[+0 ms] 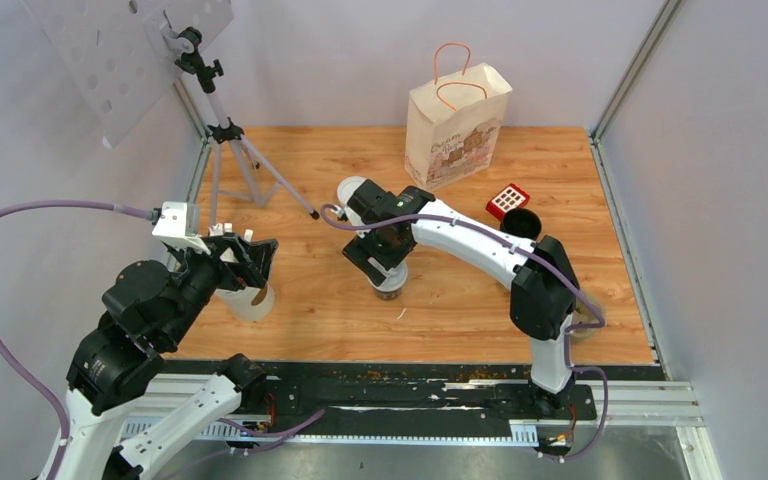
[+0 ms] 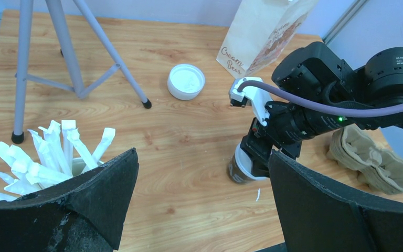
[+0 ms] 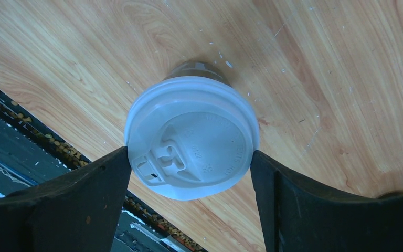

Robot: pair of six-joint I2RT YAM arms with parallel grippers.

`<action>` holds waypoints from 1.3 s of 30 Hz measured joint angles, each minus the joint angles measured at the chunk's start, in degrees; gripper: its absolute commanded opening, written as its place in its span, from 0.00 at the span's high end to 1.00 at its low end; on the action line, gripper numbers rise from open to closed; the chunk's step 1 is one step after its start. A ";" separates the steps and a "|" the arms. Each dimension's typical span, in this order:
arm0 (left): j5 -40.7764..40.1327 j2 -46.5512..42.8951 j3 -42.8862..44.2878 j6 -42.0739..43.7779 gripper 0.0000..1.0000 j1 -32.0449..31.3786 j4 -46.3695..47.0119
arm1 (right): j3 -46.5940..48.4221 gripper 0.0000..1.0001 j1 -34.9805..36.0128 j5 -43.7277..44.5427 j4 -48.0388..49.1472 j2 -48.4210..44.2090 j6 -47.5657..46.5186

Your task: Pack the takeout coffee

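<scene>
White plastic caps the brown paper coffee cup (image 3: 191,137), which stands upright on the wooden table (image 1: 460,310), near the middle and towards the near edge. The right claw (image 3: 189,153) hangs straight over it. Its two black fingers (image 3: 84,199) are spread wide, one on each side of the sip lid, right at the rim. Whether they press on the lid or merely stand beside it I cannot tell. Beyond the cup, in the left wrist view, lies a brown moulded pulp cup carrier (image 2: 372,157). Farther back sit a loose round white lid (image 2: 186,81) and an upright tan paper bag with orange handles (image 1: 455,125). On the left, the left claw (image 2: 202,156) hovers with its fingers fully spread, pinching nothing, high above a pale cup stuffed with white paper-wrapped sticks (image 2: 47,152). A grey tripod (image 1: 230,150) stands behind that cup.
</scene>
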 measured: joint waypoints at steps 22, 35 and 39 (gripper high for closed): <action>0.02 0.00 0.00 0.02 0.00 0.00 -0.11 | 2.16 0.15 -0.07 -0.13 -1.77 0.35 -0.48; 0.74 0.68 0.15 0.70 0.00 0.00 -0.20 | 2.14 0.13 -0.44 -0.61 -1.66 0.26 -0.59; 1.38 4.00 1.73 0.87 0.00 0.00 -0.59 | 1.25 0.17 -1.90 -2.82 -0.90 -2.82 -0.46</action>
